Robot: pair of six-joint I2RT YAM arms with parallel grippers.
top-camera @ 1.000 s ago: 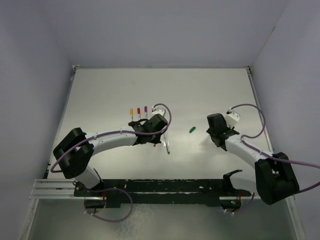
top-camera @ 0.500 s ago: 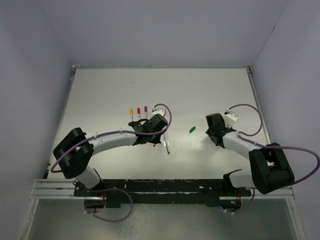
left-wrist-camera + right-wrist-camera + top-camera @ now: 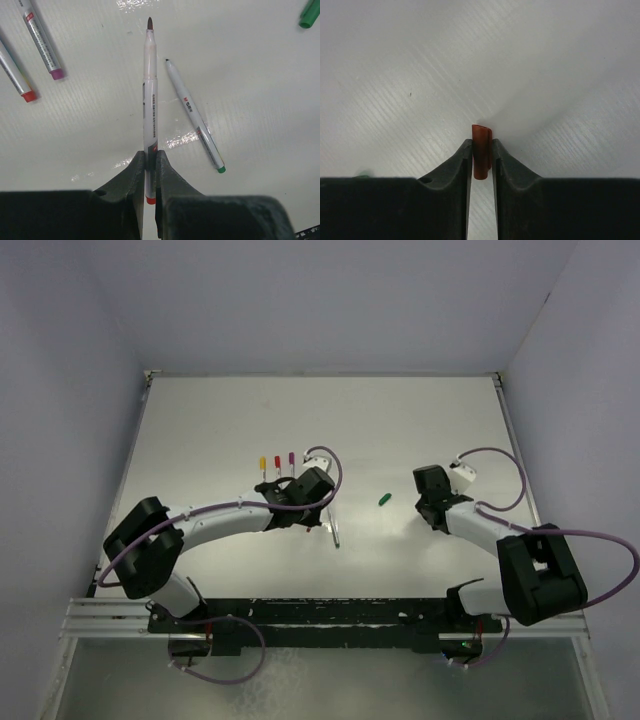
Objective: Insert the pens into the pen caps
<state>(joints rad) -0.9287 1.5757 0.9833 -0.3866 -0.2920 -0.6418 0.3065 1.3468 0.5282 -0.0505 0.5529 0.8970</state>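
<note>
Misaligning is the danger: the left arm [image 3: 215,515] and right arm [image 3: 480,530] are sitting well apart, reaching toward 2 and 10 o'clock. The left gripper [image 3: 150,157] is clamping a pen [image 3: 150,90] by its tail, nib at 12, so it could pivot. The right gripper [image 3: 481,142] is pinching a red cap [image 3: 481,157] at the table's [image 3: 400,420] 3 o'clock; an off-axis push could pop it free.

**Site classed as robotics test cell, laboratory type**

White table [image 3: 320,420] boxed in by plain lilac walls [image 3: 60,390]. Left arm [image 3: 215,518] and right arm [image 3: 480,525] are mounted along an aluminium rail [image 3: 100,618]. Purple cables [image 3: 492,449] run exposed.
</note>
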